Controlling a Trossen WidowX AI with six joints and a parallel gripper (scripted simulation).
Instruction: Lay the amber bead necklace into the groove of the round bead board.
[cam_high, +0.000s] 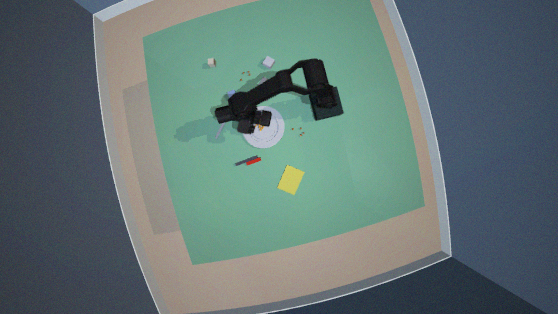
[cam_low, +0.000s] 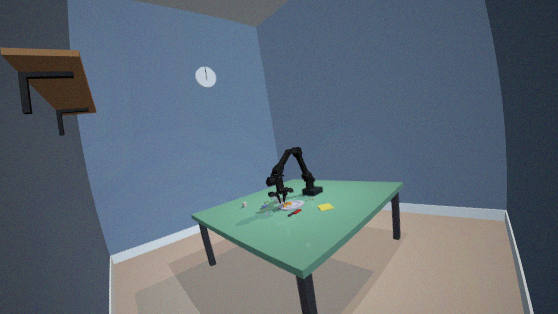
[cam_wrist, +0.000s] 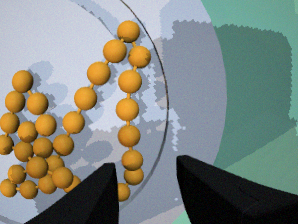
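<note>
The amber bead necklace lies bunched on the pale round bead board. In the wrist view one narrow loop of it reaches up and right, its right strand inside the board's dark outer groove line; the rest is a tangle at the left. My gripper is over the board, its fingers partly apart with a gap between the tips. The lowest beads of the right strand sit close to the left fingertip, which partly hides them. The necklace's left side reaches the picture's edge.
A red-handled tool and a yellow sheet lie near the board. A white block, a cream block, a blue item and a thin grey stick lie around the arm. Small loose bits lie in two groups.
</note>
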